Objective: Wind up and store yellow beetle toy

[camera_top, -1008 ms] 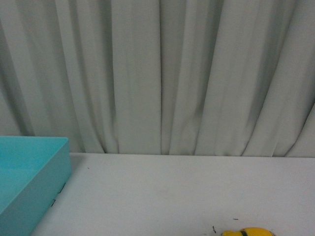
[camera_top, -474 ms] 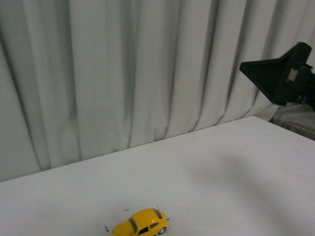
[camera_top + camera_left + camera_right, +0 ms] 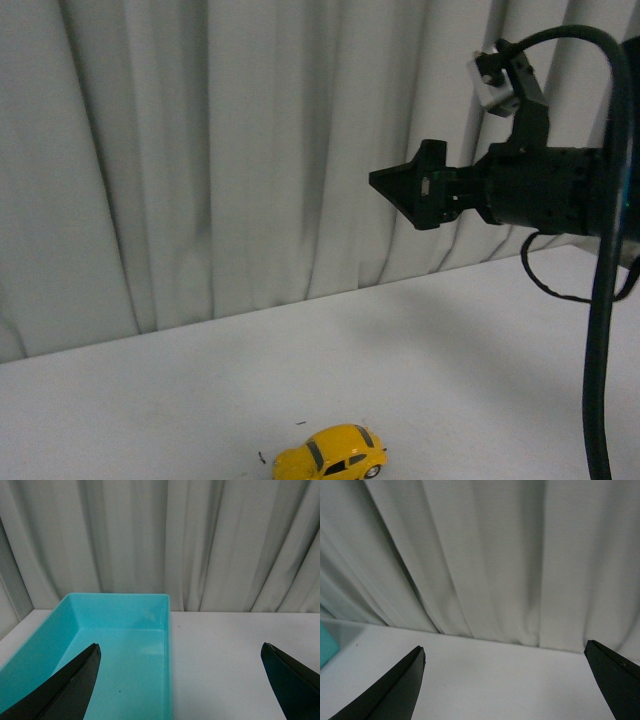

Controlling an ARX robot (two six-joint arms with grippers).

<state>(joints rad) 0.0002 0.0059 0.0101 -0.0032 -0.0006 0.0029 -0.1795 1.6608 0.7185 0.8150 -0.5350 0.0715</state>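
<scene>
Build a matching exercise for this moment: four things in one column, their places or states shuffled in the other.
1. small glossy yellow beetle toy car
2. open turquoise plastic bin
3. black right tool
4. pale grey pleated curtain

A. hangs behind the white table
B. raised in the air, open
C. stands on its wheels, ungrasped
D. lies ahead of the left tool

Pairs: 1-C, 2-D, 3-B, 4-A.

The toy (image 3: pixel 333 453), below the right gripper (image 3: pixel 378 180), has a glossy yellow shell and sits on a smooth, matt white table (image 3: pixel 150 400). Ahead of the left gripper (image 3: pixel 180 647), the bin (image 3: pixel 115 611) looks like smooth, faintly shiny plastic. The curtain (image 3: pixel 200 150) is matt cloth.
</scene>
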